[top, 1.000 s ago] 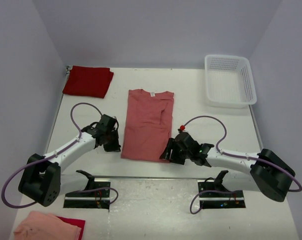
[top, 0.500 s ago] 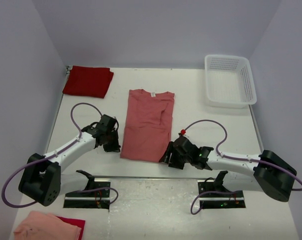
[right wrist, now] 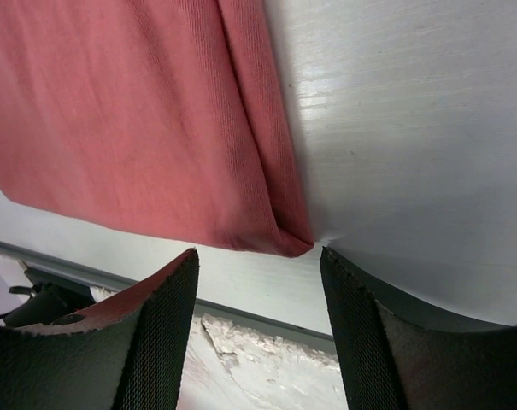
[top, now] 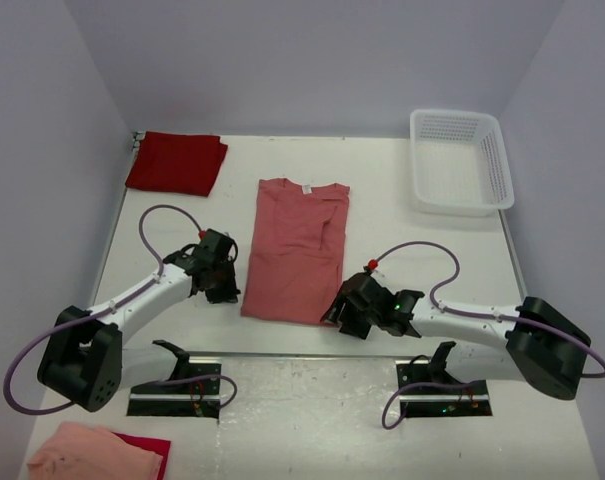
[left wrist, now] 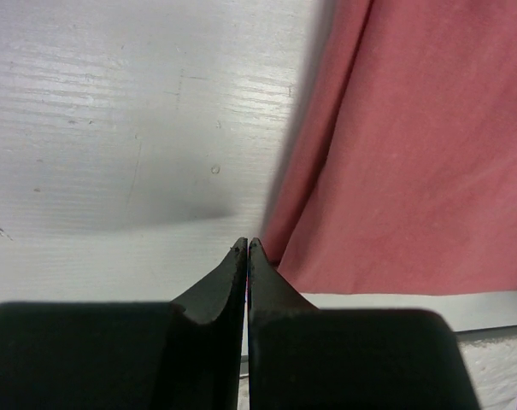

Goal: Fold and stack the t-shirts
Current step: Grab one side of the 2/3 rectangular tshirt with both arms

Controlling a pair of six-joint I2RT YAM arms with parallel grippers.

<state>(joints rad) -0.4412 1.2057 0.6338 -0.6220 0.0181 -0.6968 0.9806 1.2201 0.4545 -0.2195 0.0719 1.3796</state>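
Left claw [top: 224, 291] [left wrist: 247, 246]: pressed together, tip against tip, with nothing seen between the fingers [left wrist: 215, 295]; it is held low over the table [top: 402, 235], and the tips are set just beside the near left corner of the salmon t-shirt [top: 297, 250].
Right claw [top: 338, 312] [right wrist: 256, 254]: spread wide, with nothing pinched; the near right corner of the salmon t-shirt is seen in the gap ahead of the two fingers [right wrist: 151, 342]. Whether the pads touch the cloth cannot be told.
Salmon t-shirt: laid flat in the middle of the table, folded lengthwise into a narrow strip, with the sleeves turned in. The collar is turned to the far side and the hem to the near side, between the two claws. In the wrist views the long edges are seen doubled over, and the hem is found close to the table's near edge.
Neck label [top: 305, 188]: small and white, seen at the collar.
Crimson t-shirt [top: 177, 162]: folded into a flat packet and placed at the far left corner of the table, well apart from the salmon one and from both claws.
Basket [top: 458, 203]: white plastic mesh, stood upright at the far right of the table, well apart from the shirts.
Peach cloth [top: 97, 452]: bunched at the near left, in front of the left arm's base, with a strip of red cloth seen just beside it.
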